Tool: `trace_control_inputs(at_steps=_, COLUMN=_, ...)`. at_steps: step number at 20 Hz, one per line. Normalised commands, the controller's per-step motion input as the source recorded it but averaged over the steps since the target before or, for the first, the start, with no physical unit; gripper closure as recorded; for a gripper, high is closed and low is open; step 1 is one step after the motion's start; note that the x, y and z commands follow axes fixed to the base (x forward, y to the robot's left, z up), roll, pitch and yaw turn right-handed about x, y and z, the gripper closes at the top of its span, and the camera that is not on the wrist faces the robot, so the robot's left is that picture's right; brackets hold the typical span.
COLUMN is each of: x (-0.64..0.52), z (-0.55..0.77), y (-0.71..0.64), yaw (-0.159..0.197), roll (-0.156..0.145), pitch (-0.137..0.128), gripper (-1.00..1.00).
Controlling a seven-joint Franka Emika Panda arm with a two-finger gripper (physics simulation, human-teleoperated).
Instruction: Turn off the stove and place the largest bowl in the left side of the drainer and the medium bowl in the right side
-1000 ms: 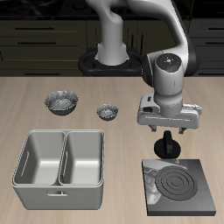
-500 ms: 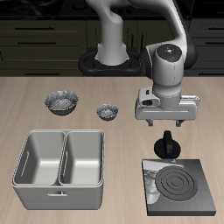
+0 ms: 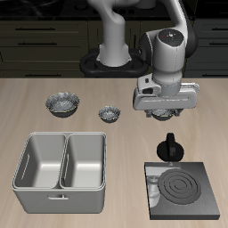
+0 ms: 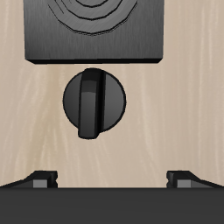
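Gripper (image 3: 166, 114) hangs above the stove's knob (image 4: 94, 102), fingers (image 4: 40, 179) spread apart, holding nothing; stove (image 3: 183, 189) sits by the table's front edge.

Black stove (image 3: 183, 189) with knob (image 3: 170, 148), drainer (image 3: 62, 161) beside

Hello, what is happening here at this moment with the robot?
The robot's gripper has risen from the small black stove knob and holds nothing, fingers apart. The flat black square stove lies beside the knob. The light grey two-compartment metal drainer holds no bowls; two grey speckled bowls wait behind it.
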Motion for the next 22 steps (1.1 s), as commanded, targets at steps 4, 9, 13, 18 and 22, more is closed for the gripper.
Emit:
trace_control_inputs(at_steps=4, x=-0.19, z=0.13, y=-0.05, yaw=0.063, roll=0.013, pitch=-0.007, gripper=-1.0)
trace_control_inputs(at_steps=9, x=-0.14, z=0.13, y=-0.14, yaw=0.057, roll=-0.016, pitch=-0.016, gripper=-1.0)
trace_control_inputs(at_steps=13, x=-0.16, z=0.16, y=-0.25, yaw=0.022, roll=-0.031, pitch=-0.004, gripper=-1.0)
trace_control_inputs(at_steps=18, x=-0.2, z=0.09, y=-0.12, yaw=0.049, roll=-0.005, pitch=0.005, gripper=-1.0)
trace_control_inputs(at_steps=22, x=-0.16, z=0.01, y=-0.09, yaw=0.053, roll=0.007, pitch=0.005, gripper=-1.0)
